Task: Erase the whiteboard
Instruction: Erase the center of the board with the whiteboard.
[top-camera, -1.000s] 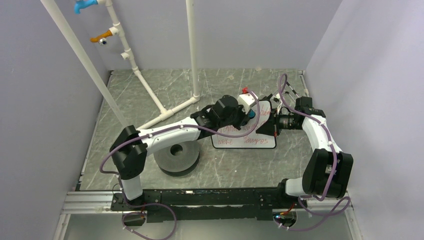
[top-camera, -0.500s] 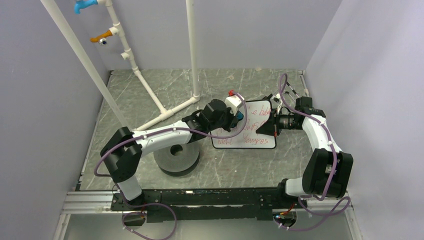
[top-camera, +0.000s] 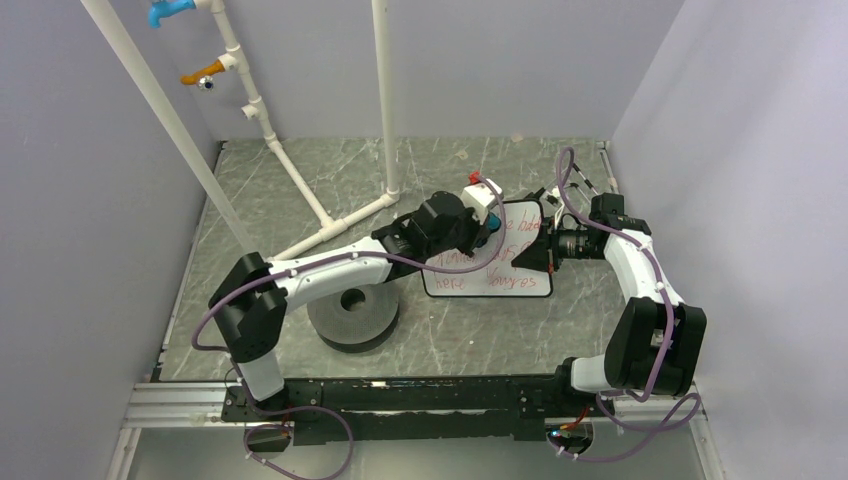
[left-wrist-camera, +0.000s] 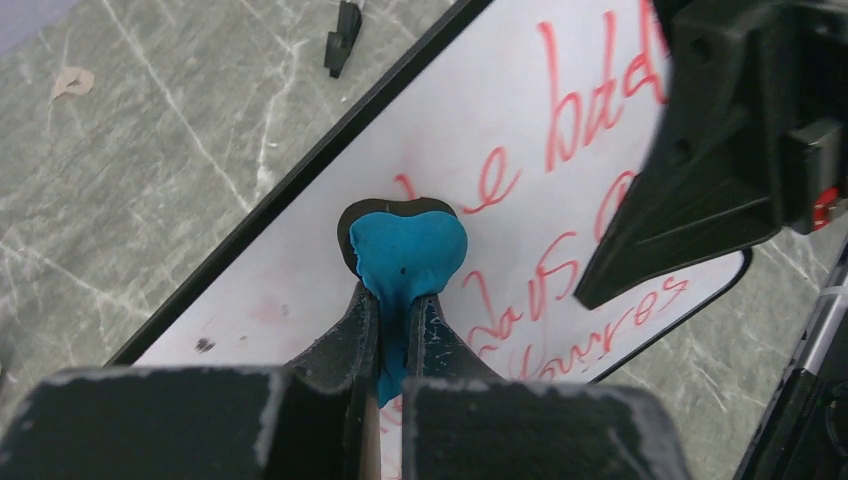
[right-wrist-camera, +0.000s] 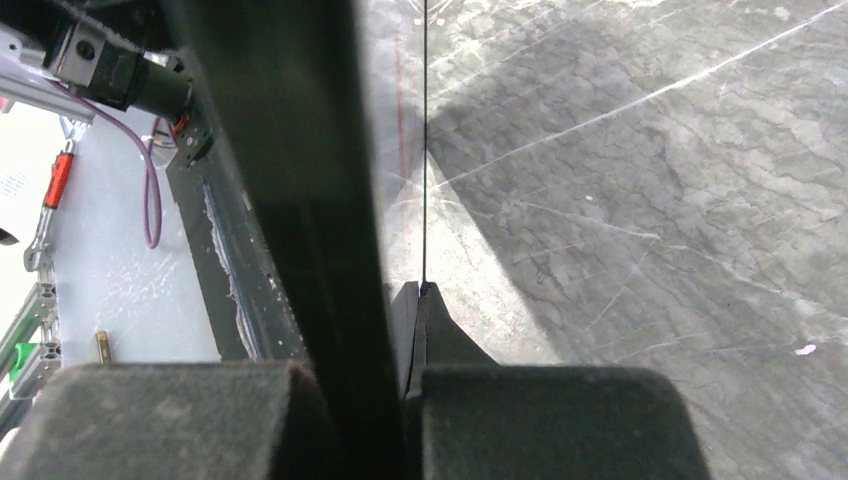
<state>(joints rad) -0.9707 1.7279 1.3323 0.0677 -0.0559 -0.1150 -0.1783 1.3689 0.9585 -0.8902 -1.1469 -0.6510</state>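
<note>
The whiteboard (top-camera: 520, 266) is held up at a tilt over the marble table, right of centre, with red handwriting across its right and lower parts. My left gripper (top-camera: 487, 228) is over its upper left area, shut on a blue-and-black eraser (left-wrist-camera: 405, 248) that presses on the whiteboard (left-wrist-camera: 300, 270); faint pink smears show to the left of it. My right gripper (top-camera: 546, 250) is at the board's right side, shut on the whiteboard's thin edge (right-wrist-camera: 424, 150). In the left wrist view the right gripper (left-wrist-camera: 720, 150) is a black shape over the writing.
A dark ribbed disc (top-camera: 352, 315) sits left of the board, under the left arm. A white pipe frame (top-camera: 330, 215) and an upright post (top-camera: 385, 100) stand at the back left. A small black scrap (left-wrist-camera: 345, 25) lies beyond the board's edge.
The left gripper swept left across the board with the eraser, then came back to the right. The right arm and the board stayed put.
</note>
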